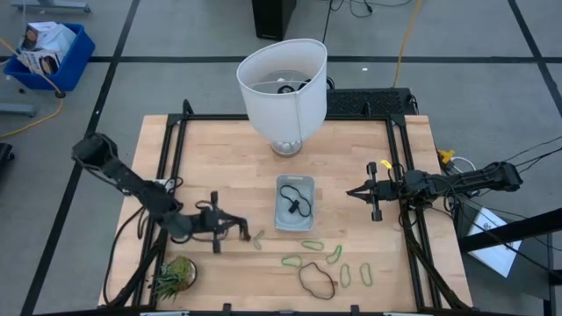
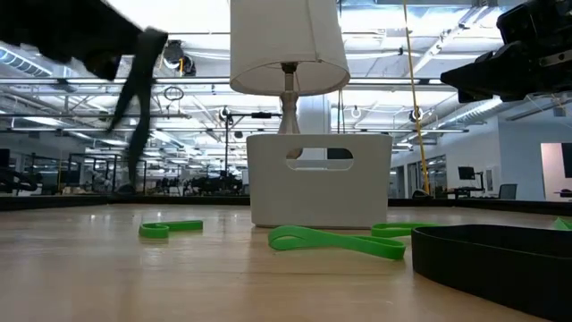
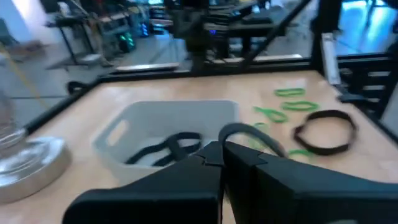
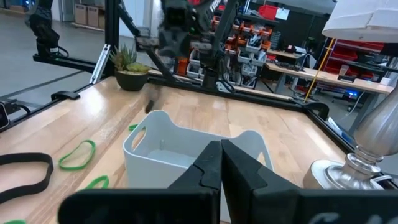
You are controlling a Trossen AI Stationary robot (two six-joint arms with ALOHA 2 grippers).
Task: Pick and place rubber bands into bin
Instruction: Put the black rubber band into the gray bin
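Note:
My left gripper (image 1: 244, 233) hovers left of the bin (image 1: 294, 202), a pale translucent tray. It is shut on a dark rubber band (image 3: 247, 132). One dark band (image 1: 296, 207) lies inside the bin. Several green bands (image 1: 312, 245) and a large dark wavy band (image 1: 316, 281) lie flat on the table near the front edge. My right gripper (image 1: 351, 191) is shut and empty, above the table right of the bin. My left gripper pinches the dark band between its two fingertips (image 3: 214, 155); the fingers come from the table's left. A bowed stretch of the band (image 3: 261, 138) sticks out past the tips. In the low view the band (image 2: 134, 116) hangs slack below the gripper, clear of the table.
A white lampshade on a metal base (image 1: 283, 83) stands behind the bin. A small spiky plant in a pot (image 1: 176, 274) stands at the near left corner. A black frame (image 1: 176, 149) runs along the table's sides.

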